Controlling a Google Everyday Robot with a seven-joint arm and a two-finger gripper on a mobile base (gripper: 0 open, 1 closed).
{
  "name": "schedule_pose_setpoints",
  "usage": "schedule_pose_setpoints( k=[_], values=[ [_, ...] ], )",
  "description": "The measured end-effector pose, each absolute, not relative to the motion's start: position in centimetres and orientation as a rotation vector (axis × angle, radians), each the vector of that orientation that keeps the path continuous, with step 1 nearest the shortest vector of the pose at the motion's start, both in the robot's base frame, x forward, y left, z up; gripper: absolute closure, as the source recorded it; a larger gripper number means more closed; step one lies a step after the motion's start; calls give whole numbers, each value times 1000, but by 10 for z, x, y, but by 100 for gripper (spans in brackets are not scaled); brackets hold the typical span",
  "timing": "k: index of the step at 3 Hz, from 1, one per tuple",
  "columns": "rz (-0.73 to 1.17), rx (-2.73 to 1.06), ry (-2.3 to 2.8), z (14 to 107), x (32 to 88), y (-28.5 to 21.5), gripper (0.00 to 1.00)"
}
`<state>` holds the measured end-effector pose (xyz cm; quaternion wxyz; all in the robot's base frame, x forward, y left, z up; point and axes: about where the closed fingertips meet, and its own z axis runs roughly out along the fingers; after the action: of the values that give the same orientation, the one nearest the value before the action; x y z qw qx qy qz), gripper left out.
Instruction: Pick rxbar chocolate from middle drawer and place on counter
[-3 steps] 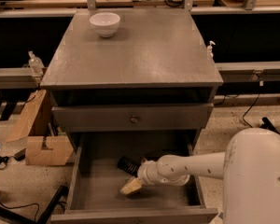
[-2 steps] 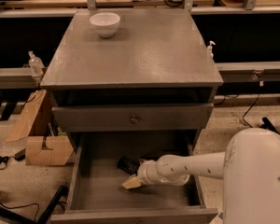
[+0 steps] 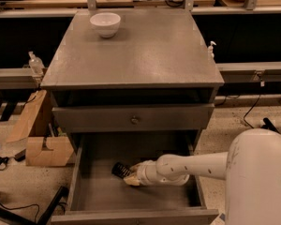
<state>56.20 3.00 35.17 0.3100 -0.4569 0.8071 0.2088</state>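
Note:
The middle drawer (image 3: 84,182) is pulled open below the cabinet. The rxbar chocolate (image 3: 118,168), a small black bar with pale print, lies on the drawer floor left of centre. My gripper (image 3: 129,176) reaches in from the right on a white arm and sits right against the bar's right end, low over the floor. The counter (image 3: 140,50) is the grey top slab above, with a white bowl (image 3: 105,23) at its back left.
A closed grey drawer front with a small round knob (image 3: 135,120) sits above the open drawer. Cardboard boxes (image 3: 42,149) stand on the floor to the left. My white robot body (image 3: 260,182) fills the lower right. Cables lie on the floor.
My gripper has shifted slightly back and left inside the drawer, closing in on the black bar. The bar has shifted slightly left and toward the front; the bowl has not moved.

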Motion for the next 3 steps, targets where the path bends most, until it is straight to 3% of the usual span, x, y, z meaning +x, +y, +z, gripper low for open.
schedule_pose_setpoints(
  k=[1,3],
  values=[
    [544,-1282,2093,400,553,48,100],
    [531,-1379,2016,503,534,73,100]
  ],
)
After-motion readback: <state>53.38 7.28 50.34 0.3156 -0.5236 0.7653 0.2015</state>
